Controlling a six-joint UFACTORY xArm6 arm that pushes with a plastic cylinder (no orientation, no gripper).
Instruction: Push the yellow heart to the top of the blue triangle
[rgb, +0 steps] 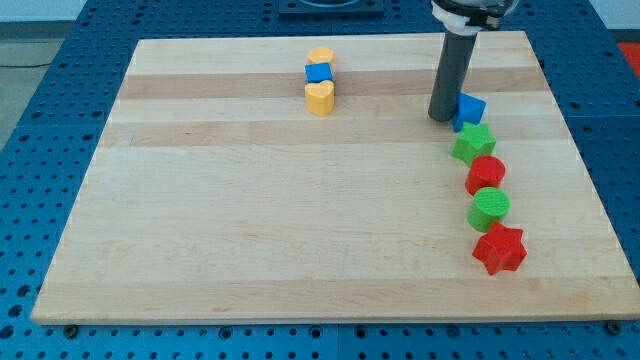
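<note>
The yellow heart (319, 97) lies near the top middle of the wooden board (250, 230). It is the lowest of a short column, just below a small blue cube (318, 73). The blue triangle (470, 108) lies at the view's upper right, far to the right of the heart. My tip (441, 118) rests on the board right against the blue triangle's left side. The rod rises straight up from there to the view's top.
A yellow-orange block (320, 55) tops the column above the blue cube. Below the blue triangle runs a line of blocks: a green star (473, 143), a red round block (486, 175), a green round block (490, 207) and a red star (499, 249).
</note>
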